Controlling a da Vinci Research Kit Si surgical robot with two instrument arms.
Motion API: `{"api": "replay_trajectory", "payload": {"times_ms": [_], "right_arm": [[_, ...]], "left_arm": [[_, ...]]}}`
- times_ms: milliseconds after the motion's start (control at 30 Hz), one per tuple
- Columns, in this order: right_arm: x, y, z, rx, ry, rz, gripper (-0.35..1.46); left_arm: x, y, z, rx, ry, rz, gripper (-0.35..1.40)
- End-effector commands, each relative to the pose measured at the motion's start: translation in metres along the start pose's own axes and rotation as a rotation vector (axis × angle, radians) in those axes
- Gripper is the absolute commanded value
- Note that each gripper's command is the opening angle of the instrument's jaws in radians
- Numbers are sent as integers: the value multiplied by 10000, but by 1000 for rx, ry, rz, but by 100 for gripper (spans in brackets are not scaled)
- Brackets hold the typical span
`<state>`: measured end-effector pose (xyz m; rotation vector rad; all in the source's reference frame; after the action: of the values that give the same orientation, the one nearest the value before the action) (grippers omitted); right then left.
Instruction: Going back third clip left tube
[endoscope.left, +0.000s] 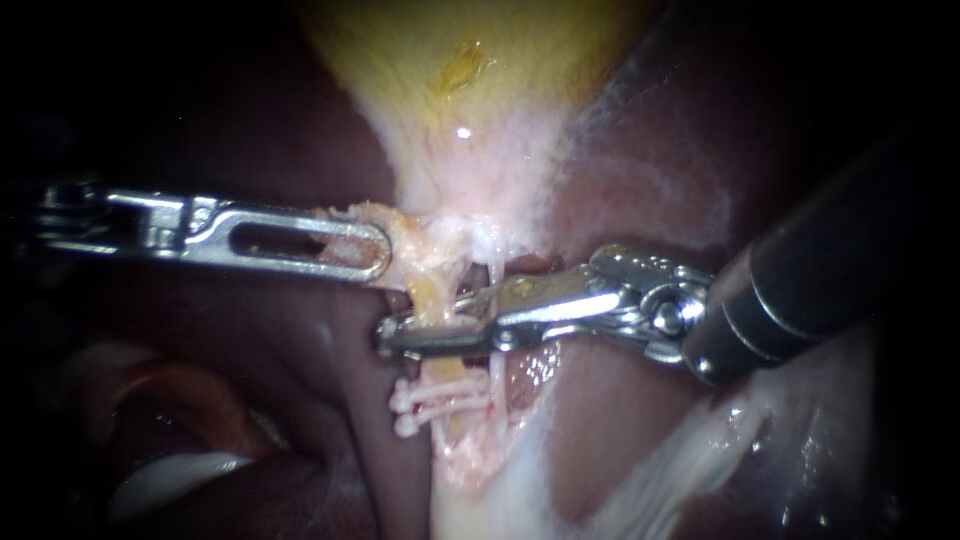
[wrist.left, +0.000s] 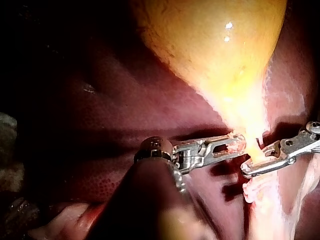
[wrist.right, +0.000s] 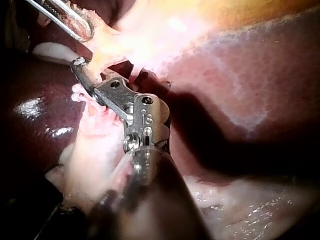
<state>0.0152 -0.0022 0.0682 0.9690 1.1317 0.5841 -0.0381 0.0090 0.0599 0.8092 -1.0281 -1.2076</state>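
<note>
The step in hand is judged to be the withdrawal of the right tool (endoscope.left: 390, 335), a hinged steel tip on a dark shaft, from the left tube (endoscope.left: 432, 310), a yellowish strand descending from the gallbladder neck. This tool is lying across the tube just above two white plastic clips (endoscope.left: 408, 400). Whether it is clamped or released cannot be told, and no third clip is showing. The left tool (endoscope.left: 378, 255), a slotted steel tip, is clamping the pale fibrous tissue (endoscope.left: 405, 235) under the yellow pear-shaped gallbladder (endoscope.left: 450, 70). The next move is calling for a straight pull-back along the shaft, toward open room over the dark red liver (endoscope.left: 620, 180). A thin whitish strand (endoscope.left: 497, 275) is lying just beside the tube, so sideways sweep risks snagging.
</note>
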Motion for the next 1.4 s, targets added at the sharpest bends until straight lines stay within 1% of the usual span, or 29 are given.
{"api": "replay_trajectory", "payload": {"times_ms": [33, 133, 300, 333, 367, 400, 467, 533, 567, 633, 667, 900, 967, 1267, 1400], "right_arm": [[0, 0, 0, 1, 0, 3, -35], [0, 0, 0, 1, 2, 20, -35], [0, 0, 0, 0, -1, 20, -35], [-1, -1, 0, 0, -2, 20, -19], [-1, -1, 0, 2, 0, 2, 3], [-1, -1, 1, 4, 1, -22, 16], [0, -1, 1, 6, 15, -58, 35], [0, -1, 2, 8, 25, -95, 42], [1, -1, 2, 0, 27, -119, 45], [1, -1, 3, -25, 36, -143, 48], [0, -1, 3, -54, 46, -162, 50], [-3, -4, -8, -55, 40, -232, 50], [-4, -6, -15, -69, 43, -261, 50], [2, -14, -75, -109, 44, -389, 50], [3, -24, -106, -115, 43, -417, 50]], "left_arm": [[1, 0, 0, -1, -1, 2, -35], [1, -1, -1, -1, 0, 2, -35], [1, -1, -1, -1, -1, 2, -35], [1, -1, -1, -1, -1, 2, -35], [1, -1, -1, -1, 0, 2, -35], [1, -1, -1, -1, 0, 2, -35], [1, -1, -2, -1, 0, 2, -35], [1, -1, -3, 0, 0, 2, -35], [1, 0, -3, 0, 0, 2, -35], [1, 0, -3, 0, 0, 2, -35], [1, 0, -3, 0, 0, 2, -35], [1, 0, -4, 0, 1, 3, -35], [2, 0, -4, 0, 1, 3, -35], [2, 1, -5, 1, 1, 3, -35], [2, 1, -6, 1, 2, 3, -35]]}}
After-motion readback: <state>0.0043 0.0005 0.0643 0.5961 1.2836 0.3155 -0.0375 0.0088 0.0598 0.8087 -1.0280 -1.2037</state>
